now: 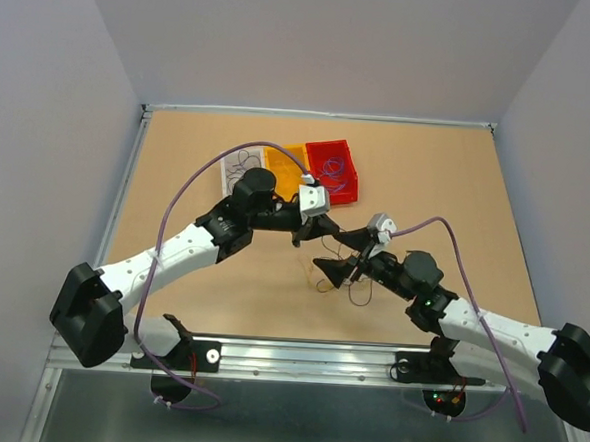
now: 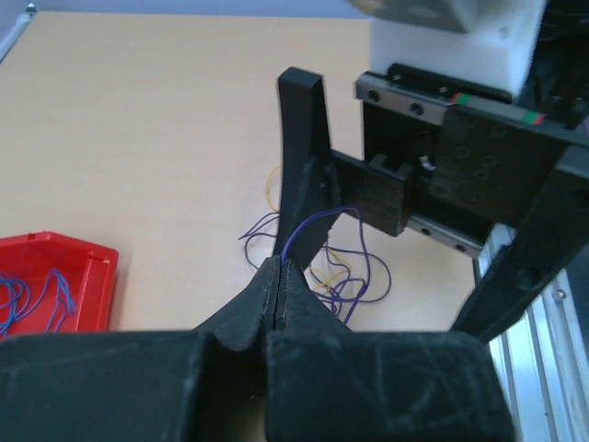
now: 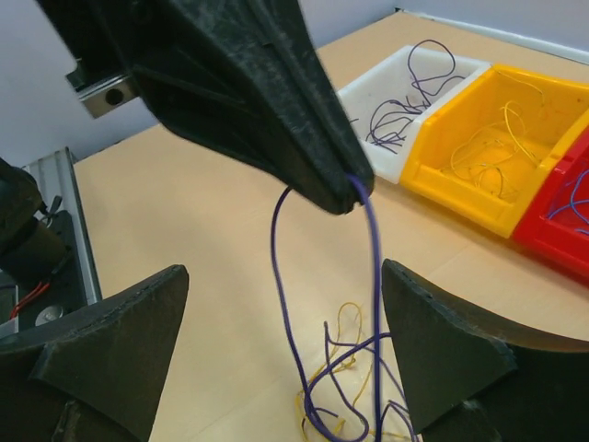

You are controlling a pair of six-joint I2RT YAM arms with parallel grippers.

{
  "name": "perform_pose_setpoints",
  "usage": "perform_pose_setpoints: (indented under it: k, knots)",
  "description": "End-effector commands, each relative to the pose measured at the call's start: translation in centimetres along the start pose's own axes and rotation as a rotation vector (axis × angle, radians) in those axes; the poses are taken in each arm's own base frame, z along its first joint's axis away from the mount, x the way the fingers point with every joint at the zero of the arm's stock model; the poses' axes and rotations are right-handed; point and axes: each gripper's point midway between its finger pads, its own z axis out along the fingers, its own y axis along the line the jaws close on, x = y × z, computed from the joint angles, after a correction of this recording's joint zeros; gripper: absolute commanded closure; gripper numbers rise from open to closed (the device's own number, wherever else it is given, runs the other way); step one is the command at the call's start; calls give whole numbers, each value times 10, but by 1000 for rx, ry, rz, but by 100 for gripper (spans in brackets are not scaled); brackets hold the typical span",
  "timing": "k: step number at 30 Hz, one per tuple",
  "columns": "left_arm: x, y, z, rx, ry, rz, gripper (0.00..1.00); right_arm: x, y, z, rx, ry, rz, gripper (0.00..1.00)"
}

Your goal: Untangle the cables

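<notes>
The cables point(image 1: 343, 284) are a small loose bunch of purple and yellow wires on the table between the two arms. They also show in the left wrist view point(image 2: 354, 281) and in the right wrist view point(image 3: 354, 405). My left gripper point(image 1: 297, 239) is shut point(image 2: 279, 269) on one purple wire point(image 3: 278, 276). It holds that wire up as a hanging loop whose lower end is still in the bunch. My right gripper point(image 1: 341, 254) is open and empty point(image 3: 285, 341). Its fingers point(image 3: 451, 341) stand on either side of the hanging wire without touching it.
Three bins stand side by side at the back of the table: white point(image 1: 238, 169), yellow point(image 1: 286, 170) and red point(image 1: 335, 169). Each holds a few sorted wires. The red bin also shows in the left wrist view point(image 2: 55, 285). An aluminium rail point(image 1: 297, 359) runs along the near edge.
</notes>
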Motion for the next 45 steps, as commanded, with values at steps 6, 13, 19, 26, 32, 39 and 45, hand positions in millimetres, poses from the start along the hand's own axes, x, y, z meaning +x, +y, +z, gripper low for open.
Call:
perform_pose_setpoints:
  k: [6, 13, 19, 26, 32, 39, 45]
  knots:
    - [-72, -25, -17, 117, -134, 75, 100, -51, 1, 26, -2, -128, -42, 52]
    - [-255, 8, -78, -184, -359, 156, 100, -23, -9, 38, 32, -84, 39, 84]
    - [-369, 70, -141, -568, -482, 79, 100, -13, -34, 37, 178, -83, 105, 100]
    - [-272, 157, -169, -774, -393, -49, 100, -14, -57, 19, 327, -131, 162, 100]
    - [-192, 173, -180, -856, -294, 1, 100, -20, -66, 8, 385, -168, 169, 66]
    - [-85, 205, -191, -1006, -178, -110, 100, -32, -68, -4, 410, -218, 169, 49]
    - [-29, 225, -211, -1137, -155, -167, 100, -41, -65, -8, 401, -244, 169, 45]
